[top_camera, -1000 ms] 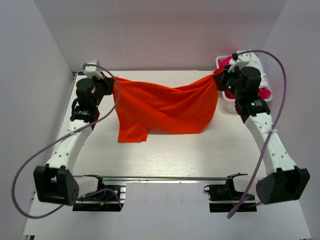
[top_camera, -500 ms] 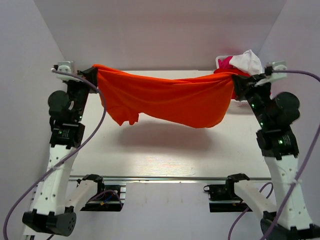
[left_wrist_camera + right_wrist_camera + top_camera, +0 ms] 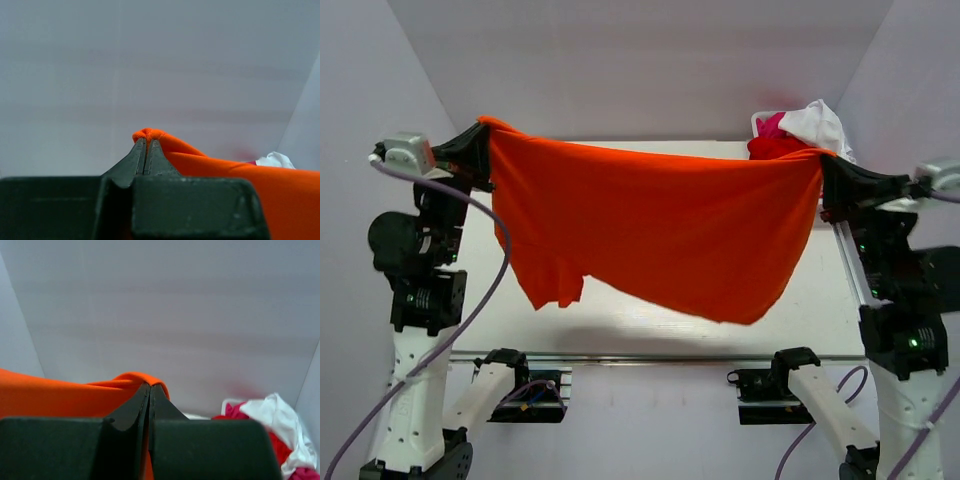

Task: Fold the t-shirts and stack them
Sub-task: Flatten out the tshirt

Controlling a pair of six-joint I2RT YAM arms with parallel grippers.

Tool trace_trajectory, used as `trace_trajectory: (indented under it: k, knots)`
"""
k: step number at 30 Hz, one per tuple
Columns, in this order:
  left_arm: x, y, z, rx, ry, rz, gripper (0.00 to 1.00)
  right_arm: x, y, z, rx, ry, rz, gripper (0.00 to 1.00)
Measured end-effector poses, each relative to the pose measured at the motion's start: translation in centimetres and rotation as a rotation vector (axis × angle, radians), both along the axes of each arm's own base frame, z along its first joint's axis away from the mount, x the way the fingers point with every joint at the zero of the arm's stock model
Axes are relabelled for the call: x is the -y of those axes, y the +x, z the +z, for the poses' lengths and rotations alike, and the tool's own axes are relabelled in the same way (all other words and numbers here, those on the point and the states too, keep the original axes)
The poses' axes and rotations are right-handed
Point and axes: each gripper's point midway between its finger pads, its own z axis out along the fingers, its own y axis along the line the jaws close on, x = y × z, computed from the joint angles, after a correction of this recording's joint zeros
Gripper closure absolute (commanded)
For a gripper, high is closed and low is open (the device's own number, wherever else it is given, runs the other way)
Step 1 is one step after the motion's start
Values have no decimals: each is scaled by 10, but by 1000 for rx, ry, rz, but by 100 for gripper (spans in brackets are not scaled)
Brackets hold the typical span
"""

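Overhead, the orange t-shirt [image 3: 660, 230] hung spread in the air between the two raised arms, clear of the table [image 3: 620, 335] and casting a shadow on it. The left gripper [image 3: 475, 150] sat at about 10 o'clock in the top view, the right gripper [image 3: 830, 180] between 2 and 3 o'clock, and the upper edge of the cloth ran nearly taut from one to the other, sagging a little in the middle. Below that edge the shirt fell as a wide sheet. One sleeve [image 3: 555, 290] dangled toward 8 o'clock, and the lowest fold dropped toward 5 o'clock.

Seen from the left wrist, the left gripper [image 3: 146, 150] had its jaws pressed together on a small bunch of orange fabric that bulged over the tips, and the rest of the shirt trailed off toward 4 o'clock. Seen from the right wrist, the right gripper [image 3: 151, 392] was likewise pinched tight on an orange fold, with the cloth leading away toward 9 o'clock.

A heap of other t-shirts [image 3: 798, 132] lay at the far right of the table, at roughly 11 o'clock from the right gripper and partly hidden behind the orange edge. It had white [image 3: 817, 122] on top, red [image 3: 775, 148] beneath and magenta-pink [image 3: 772, 124] at its left.
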Motion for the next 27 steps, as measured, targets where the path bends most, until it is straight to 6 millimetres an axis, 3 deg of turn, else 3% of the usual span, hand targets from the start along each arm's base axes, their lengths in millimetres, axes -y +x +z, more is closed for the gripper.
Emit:
trace_trajectory:
  k: [3, 7, 9, 12, 13, 16, 18, 20, 22, 27]
  knots:
    - [5, 30, -23, -77, -8, -10, 100, -4, 37, -27, -84, -5, -14, 100]
    - [12, 100, -98, -289, -14, -4, 100, -19, 120, -94, -288, -27, -15, 100]
    - [15, 141, -155, -437, -13, 13, 100, -27, 162, -143, -415, -41, -17, 100]
    - [14, 191, -252, -672, -2, 60, 100, -36, 217, -238, -643, -67, -25, 100]
    - [13, 204, -285, -746, 4, 76, 100, -39, 230, -272, -720, -78, -25, 100]
    - [7, 230, -371, -937, 28, 131, 100, -46, 260, -348, -889, -106, -25, 100]
    - [3, 252, -410, -1022, 44, 164, 100, -50, 279, -389, -978, -121, -24, 100]
    - [1, 278, -443, -1092, 61, 195, 100, -55, 302, -414, -1028, -131, -21, 100]
    - [0, 301, -463, -1119, 69, 217, 100, -59, 321, -428, -1048, -136, -17, 100]
    - [-2, 321, -494, -1168, 82, 245, 100, -66, 360, -423, -1011, -135, -15, 100]
